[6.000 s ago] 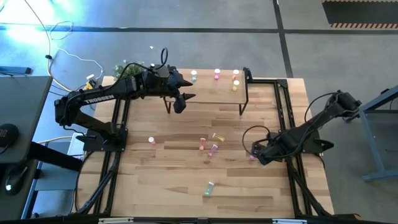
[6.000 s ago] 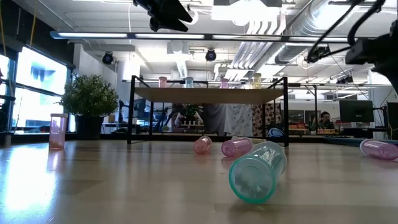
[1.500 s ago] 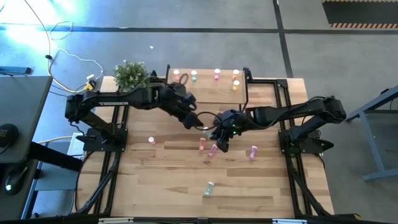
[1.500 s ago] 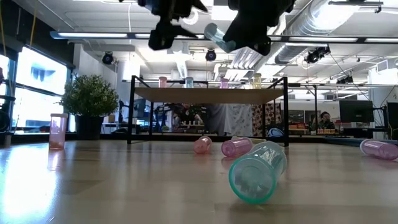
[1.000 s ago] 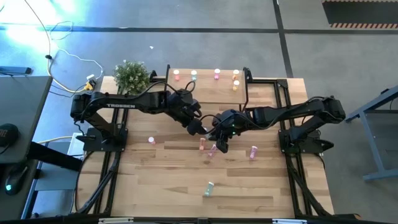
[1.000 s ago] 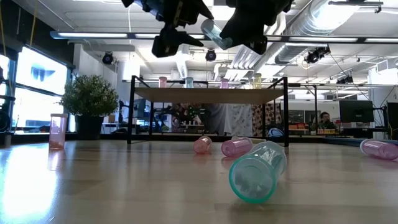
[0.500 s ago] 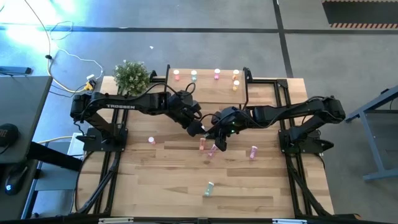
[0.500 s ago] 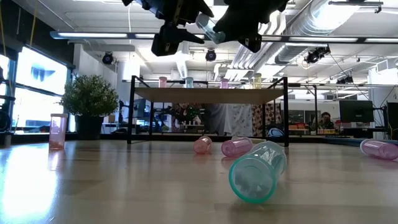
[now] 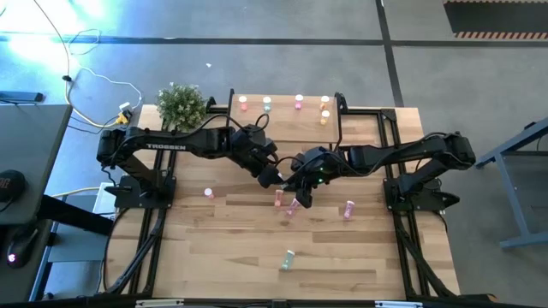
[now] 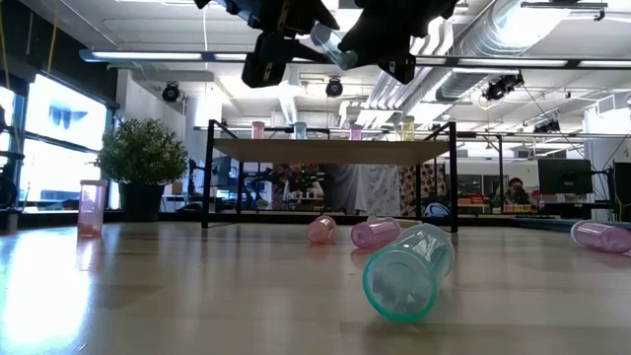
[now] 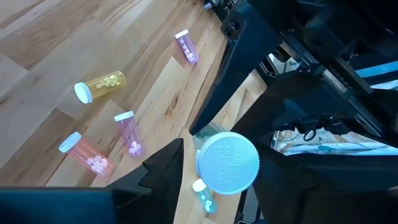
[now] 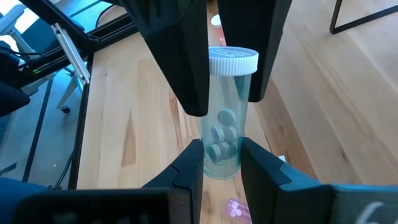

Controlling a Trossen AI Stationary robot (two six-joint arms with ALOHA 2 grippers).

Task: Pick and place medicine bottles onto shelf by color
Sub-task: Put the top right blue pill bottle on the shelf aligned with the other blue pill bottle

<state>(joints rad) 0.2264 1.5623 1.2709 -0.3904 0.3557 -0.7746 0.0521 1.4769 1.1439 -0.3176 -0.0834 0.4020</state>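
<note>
right gripper (image 12: 216, 163): clamped on mint-green bottle (image 12: 225, 118), held in the air | left gripper (image 12: 227, 81): fingers straddling the bottle's white cap (image 11: 227, 163), not visibly touching it | shelf (image 9: 291, 122): just beyond both

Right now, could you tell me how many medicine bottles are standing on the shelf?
5: salmon, mint, pink and yellow in a row along the shelf edge, another yellow beside the last.

high: straight down | low: tabletop level, facing shelf (image 10: 330, 150) | wrists: close, share green bottle (image 12: 224, 115)
</note>
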